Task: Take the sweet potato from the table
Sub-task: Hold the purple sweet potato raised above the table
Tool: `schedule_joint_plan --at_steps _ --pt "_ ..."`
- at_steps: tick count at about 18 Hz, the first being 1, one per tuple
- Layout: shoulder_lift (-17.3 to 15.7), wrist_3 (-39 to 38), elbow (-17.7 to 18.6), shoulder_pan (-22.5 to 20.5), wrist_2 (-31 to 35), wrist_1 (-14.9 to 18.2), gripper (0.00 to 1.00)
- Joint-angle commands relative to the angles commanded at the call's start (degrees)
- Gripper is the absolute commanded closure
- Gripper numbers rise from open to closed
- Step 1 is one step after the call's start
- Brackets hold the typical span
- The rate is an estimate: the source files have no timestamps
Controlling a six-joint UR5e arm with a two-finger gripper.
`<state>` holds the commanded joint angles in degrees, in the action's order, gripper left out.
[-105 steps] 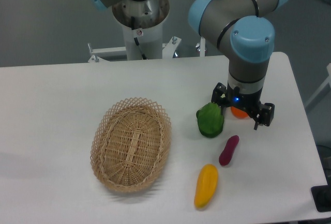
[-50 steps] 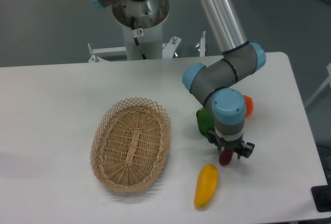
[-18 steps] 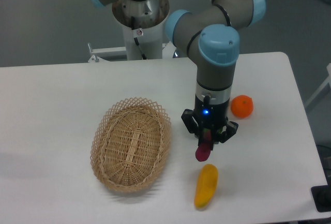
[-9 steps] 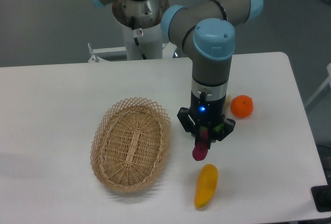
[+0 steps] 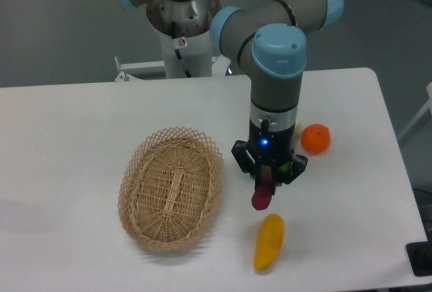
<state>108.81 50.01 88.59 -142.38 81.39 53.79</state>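
Sweet potato [image 5: 260,197] hangs seemingly upright, gripped by hand [image 5: 264,181]

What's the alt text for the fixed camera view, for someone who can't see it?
The robot arm's claw holds a small purple sweet potato, which hangs end-down over the white table. A wicker basket sits to its left in the picture, a yellow-orange elongated fruit lies just below, and an orange sits to the right.
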Motion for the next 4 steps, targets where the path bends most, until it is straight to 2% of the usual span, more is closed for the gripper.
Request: schedule_joint_plan --at_steps 4 --pt "0.00 0.00 -0.26 0.00 -0.17 -0.09 0.69"
